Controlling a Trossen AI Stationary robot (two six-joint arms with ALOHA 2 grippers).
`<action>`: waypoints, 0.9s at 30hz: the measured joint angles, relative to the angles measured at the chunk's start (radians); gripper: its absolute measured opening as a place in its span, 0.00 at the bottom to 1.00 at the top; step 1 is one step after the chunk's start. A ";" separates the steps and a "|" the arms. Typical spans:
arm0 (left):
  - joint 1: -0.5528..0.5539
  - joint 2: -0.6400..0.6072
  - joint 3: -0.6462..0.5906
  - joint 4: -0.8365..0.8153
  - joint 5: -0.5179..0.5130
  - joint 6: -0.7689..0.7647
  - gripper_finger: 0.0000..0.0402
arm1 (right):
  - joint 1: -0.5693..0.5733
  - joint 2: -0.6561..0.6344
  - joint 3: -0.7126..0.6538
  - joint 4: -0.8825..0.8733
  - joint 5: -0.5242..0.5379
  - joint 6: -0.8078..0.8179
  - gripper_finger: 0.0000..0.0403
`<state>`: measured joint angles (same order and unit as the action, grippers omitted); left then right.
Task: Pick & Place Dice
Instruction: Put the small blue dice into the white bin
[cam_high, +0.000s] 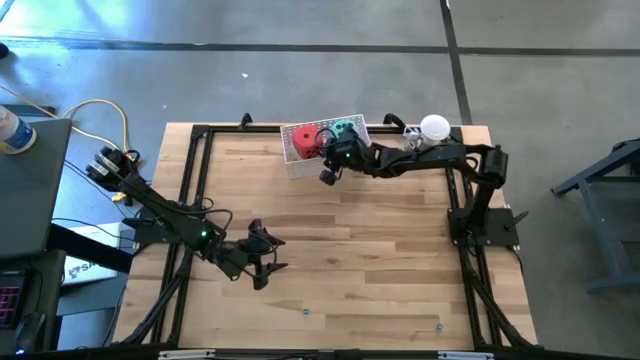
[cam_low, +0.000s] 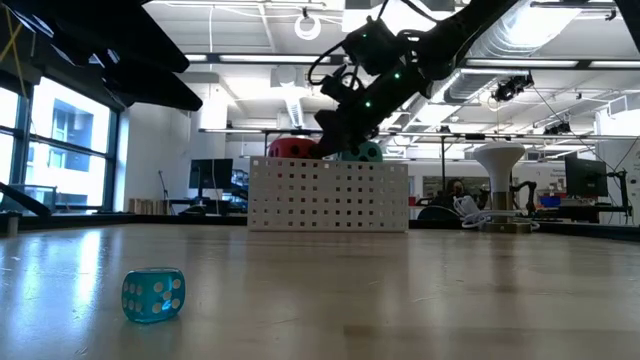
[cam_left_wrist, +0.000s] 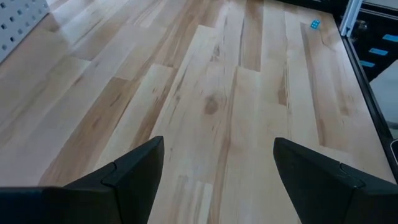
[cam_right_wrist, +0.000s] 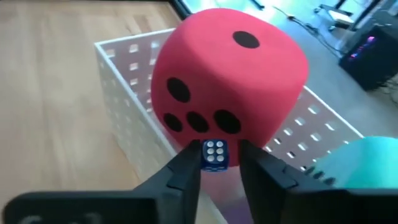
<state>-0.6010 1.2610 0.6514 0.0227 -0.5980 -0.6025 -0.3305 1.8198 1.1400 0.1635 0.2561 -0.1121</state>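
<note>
The right gripper hangs over the white perforated basket at the far edge of the bench, its fingers pinching a small blue die with white pips. Right behind that die sits the big red die, dark pips showing, inside the basket, and the teal-green die lies beside it, though only a corner shows in the right wrist view. A small translucent teal die rests alone on the bare wood near the front of the bench. The left gripper waits well above the bench on the left side, fingers spread wide and holding nothing.
</note>
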 joint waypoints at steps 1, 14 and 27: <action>0.000 0.000 0.000 0.000 0.000 0.000 0.73 | 0.000 0.000 0.000 0.000 0.011 0.003 0.26; 0.000 0.000 0.000 0.000 0.000 0.000 0.73 | 0.019 0.000 0.000 0.006 0.083 0.011 0.64; 0.000 0.000 0.000 0.000 0.000 0.000 0.73 | 0.066 -0.006 0.000 0.140 0.086 -0.017 0.68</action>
<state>-0.6010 1.2610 0.6514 0.0229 -0.5983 -0.6022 -0.2642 1.8137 1.1397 0.3031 0.3420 -0.1287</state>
